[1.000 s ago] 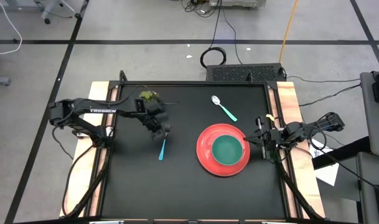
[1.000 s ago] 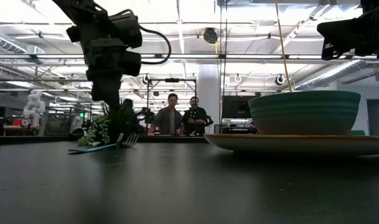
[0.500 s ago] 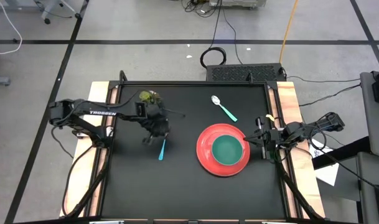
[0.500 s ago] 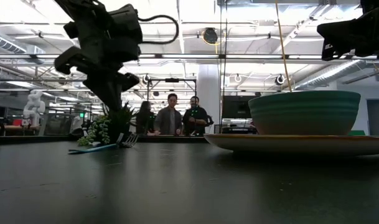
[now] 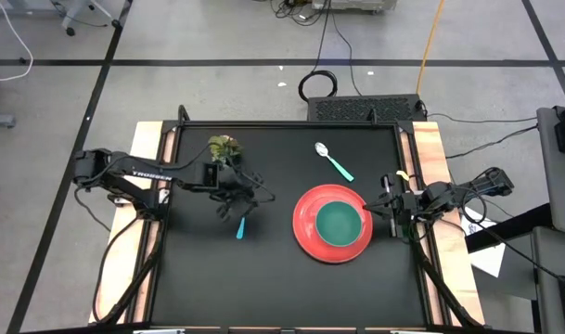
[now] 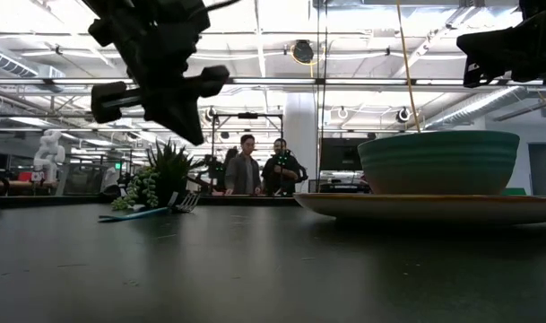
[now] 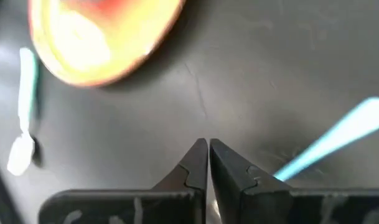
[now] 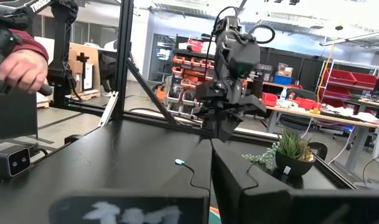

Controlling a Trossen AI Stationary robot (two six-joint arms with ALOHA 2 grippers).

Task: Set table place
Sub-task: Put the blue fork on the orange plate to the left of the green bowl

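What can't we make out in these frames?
- Fork: high view shows only its blue handle; the left gripper covers the tines.
- Bowl contents: low view is level with the rim, inside hidden.
- Plate: left wrist view, blurred and cut by the edge.
- Right gripper: its own view shows dark fingers, table ahead partly blocked.

A robotics laboratory or workshop. Beyond the black table (image 5: 263, 269) stand shelves of red storage bins (image 8: 348, 78), workbenches (image 8: 313, 117) and exposed ceiling ducting (image 6: 255, 85). Cables (image 5: 333, 42) trail across the taped floor.
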